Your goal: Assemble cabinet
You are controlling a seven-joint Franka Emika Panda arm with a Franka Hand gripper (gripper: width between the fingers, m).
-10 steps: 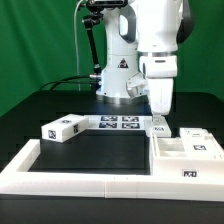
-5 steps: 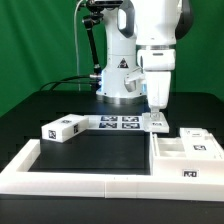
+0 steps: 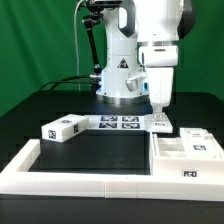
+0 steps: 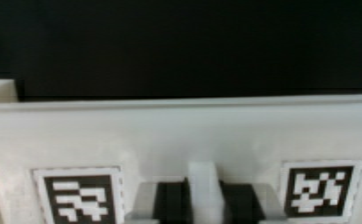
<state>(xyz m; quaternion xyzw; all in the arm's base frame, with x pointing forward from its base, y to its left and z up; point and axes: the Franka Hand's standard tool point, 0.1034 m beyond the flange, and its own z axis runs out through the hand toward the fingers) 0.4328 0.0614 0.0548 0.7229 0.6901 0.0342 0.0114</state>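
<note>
The gripper [image 3: 158, 113] is closed on a small white panel [image 3: 158, 126], and its fingertips are hidden against that panel in the exterior view. In the wrist view the gripper [image 4: 199, 202] is seen as two dark fingers [image 4: 165, 203] set to either side of a narrow white ridge on the panel [image 4: 178, 130]. The ridge is squeezed between them, though the tips are blurred and cut off at the picture's edge.

Two tags on the panel, one to each side of the fingers, are shown clearly by the wrist view alone. In the exterior view only one small tag can be made out.

The panel is held just above the black table [image 3: 100, 150], just beside the marker board [image 3: 118, 123] and near the hollow box [image 3: 178, 150]. The box is placed at the exterior view's right, against the rail [image 3: 90, 178]. A tagged block [image 3: 62, 129] is seen well apart, at the exterior view's left. Box, block, marker board and rail are shown clearly by the exterior view only.
</note>
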